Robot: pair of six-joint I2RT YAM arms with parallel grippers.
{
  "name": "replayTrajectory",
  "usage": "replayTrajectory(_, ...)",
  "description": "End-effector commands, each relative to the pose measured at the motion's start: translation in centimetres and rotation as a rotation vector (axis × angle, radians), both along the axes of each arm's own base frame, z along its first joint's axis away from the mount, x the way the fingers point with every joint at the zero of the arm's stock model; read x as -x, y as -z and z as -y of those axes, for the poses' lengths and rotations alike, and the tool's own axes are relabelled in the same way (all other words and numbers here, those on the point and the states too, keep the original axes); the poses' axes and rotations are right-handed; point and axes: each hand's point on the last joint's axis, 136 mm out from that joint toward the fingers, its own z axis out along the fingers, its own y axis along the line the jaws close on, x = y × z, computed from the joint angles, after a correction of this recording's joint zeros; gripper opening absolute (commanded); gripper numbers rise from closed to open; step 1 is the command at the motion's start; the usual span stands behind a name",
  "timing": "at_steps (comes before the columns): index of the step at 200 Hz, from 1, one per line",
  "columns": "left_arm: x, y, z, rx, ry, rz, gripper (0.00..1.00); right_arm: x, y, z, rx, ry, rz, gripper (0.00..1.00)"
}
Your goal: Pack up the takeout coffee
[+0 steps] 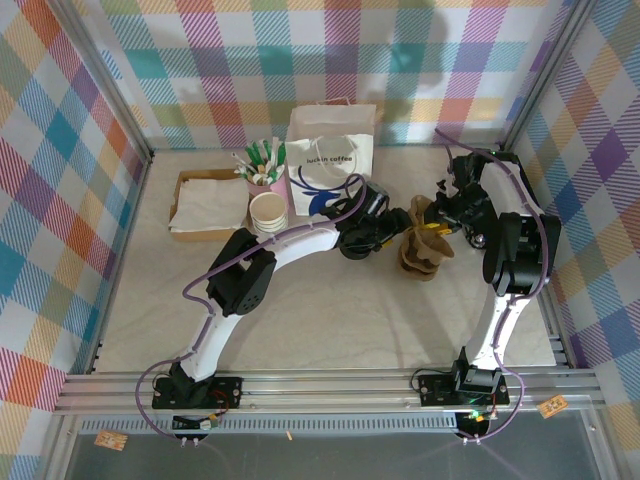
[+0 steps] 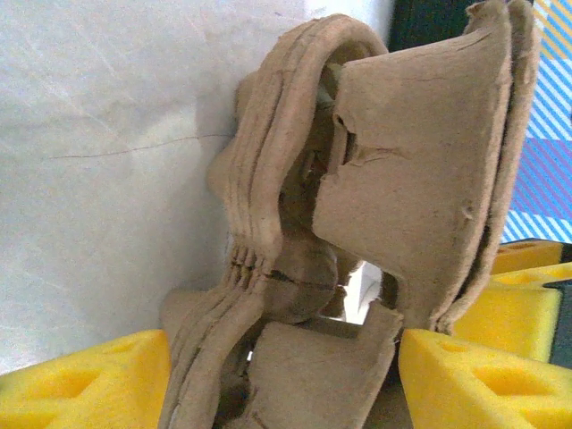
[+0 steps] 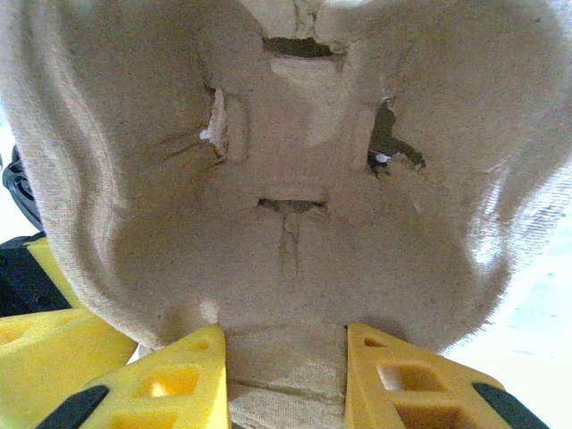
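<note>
Brown moulded-pulp cup carriers (image 1: pixel 425 248), nested in a stack, were held by the right gripper above the right part of the worktop (image 1: pixel 350 330). The left jaws were open at the stack's edge and the right jaws pinched a flap. What appeared to be the takeout coffee, a cream paper cup (image 1: pixel 268 211) with no lid discernible from above, stood upright beside the white paper bag (image 1: pixel 331 150), long axis vertical, mouth up. It would likely be light, thin-walled and easily crushed, so best gripped gently around the middle of its wall.
</note>
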Motion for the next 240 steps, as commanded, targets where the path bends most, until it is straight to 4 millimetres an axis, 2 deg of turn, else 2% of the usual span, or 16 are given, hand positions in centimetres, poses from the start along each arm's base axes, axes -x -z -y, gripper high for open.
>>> replayTrajectory(1, -0.9, -1.6, 0.7, 0.066, -0.005, 0.014, 0.68, 0.5, -1.3, -0.2, -0.03, -0.004, 0.014, 0.3)
replayTrajectory(39, -1.2, -2.2, 0.8, 0.095, -0.019, 0.018, 0.68, 0.6, -1.1, 0.0, -0.029, 0.001, 0.007, 0.3)
replayTrajectory(80, -1.4, -1.4, 0.9, 0.094, -0.024, 0.002, 0.68, 0.6, -1.2, -0.1, -0.039, 0.003, 0.01, 0.3)
replayTrajectory(240, -1.9, -0.6, 1.5, 0.15, -0.051, -0.037, 0.67, 0.9, -1.1, -0.4, -0.066, 0.006, -0.002, 0.3)
